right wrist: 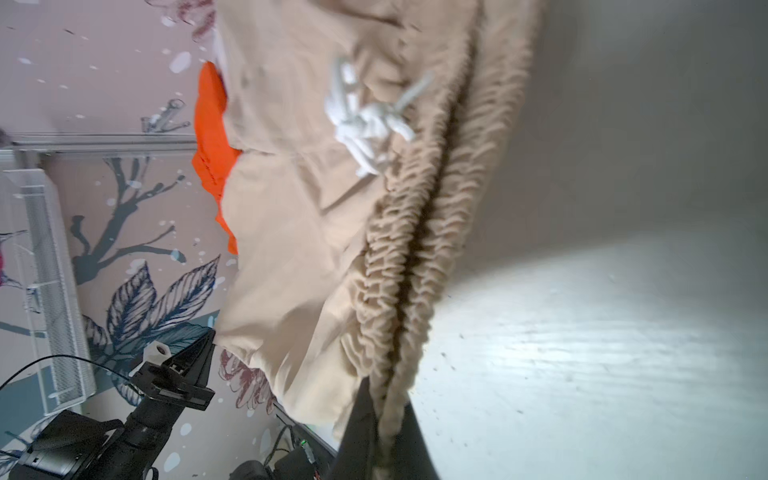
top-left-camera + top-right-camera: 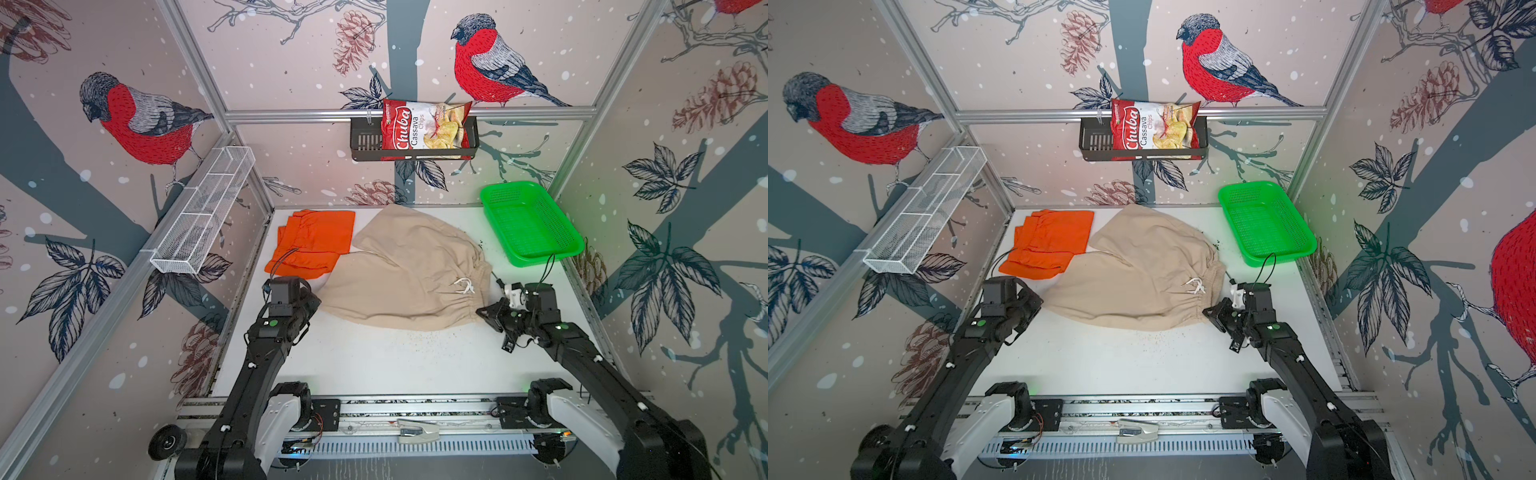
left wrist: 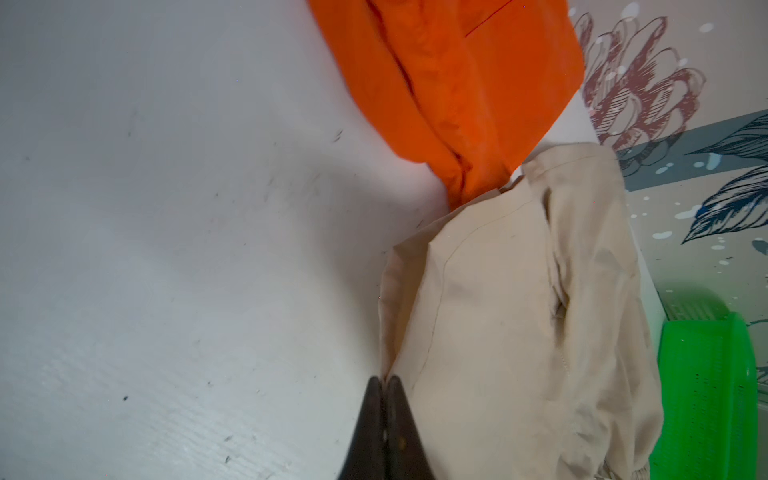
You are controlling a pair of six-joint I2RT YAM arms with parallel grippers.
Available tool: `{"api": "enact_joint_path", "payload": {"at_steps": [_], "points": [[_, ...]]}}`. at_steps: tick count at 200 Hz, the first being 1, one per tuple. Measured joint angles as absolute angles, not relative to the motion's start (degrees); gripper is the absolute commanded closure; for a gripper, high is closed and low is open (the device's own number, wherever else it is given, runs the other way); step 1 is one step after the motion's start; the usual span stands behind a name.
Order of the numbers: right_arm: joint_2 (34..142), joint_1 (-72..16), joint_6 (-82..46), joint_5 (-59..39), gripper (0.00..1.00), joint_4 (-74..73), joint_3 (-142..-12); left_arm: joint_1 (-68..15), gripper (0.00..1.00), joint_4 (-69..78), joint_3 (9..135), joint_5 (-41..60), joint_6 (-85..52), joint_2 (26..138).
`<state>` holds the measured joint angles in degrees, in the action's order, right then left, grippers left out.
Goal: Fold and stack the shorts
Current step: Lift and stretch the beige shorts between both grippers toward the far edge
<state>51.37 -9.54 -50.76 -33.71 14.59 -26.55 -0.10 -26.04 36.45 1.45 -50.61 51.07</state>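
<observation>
A white table (image 2: 374,365) fills the lower centre of both top views. Spread across its middle lie the beige shorts (image 2: 407,266), the biggest piece of cloth, with the waist toward the right and the legs toward the left. Touching their upper left edge are the orange shorts (image 2: 316,241), already folded into a small flat bundle. A green basket (image 2: 540,258) sits at the upper right, apart from both.

Your left claw (image 3: 385,386) is closed, pinching the edge of a beige leg. Your right claw (image 1: 384,399) is clamped on the gathered waistband, near the white drawstring (image 2: 465,286).

Expect the beige cloth to be light, soft and limp, so it will likely sag between your two holds. The thick elastic waist should give a firm bite. The thin leg edge may slip, so take it deep.
</observation>
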Motion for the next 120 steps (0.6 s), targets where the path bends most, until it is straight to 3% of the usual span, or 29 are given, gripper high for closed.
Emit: {"api": "enact_joint_path", "payload": {"at_steps": [120], "points": [[63.55,-9.37,-40.32,-35.05,0.96,19.81,-73.12,-0.1,1.0,-30.63,76.84,-5.37,-30.15,61.71]]}}
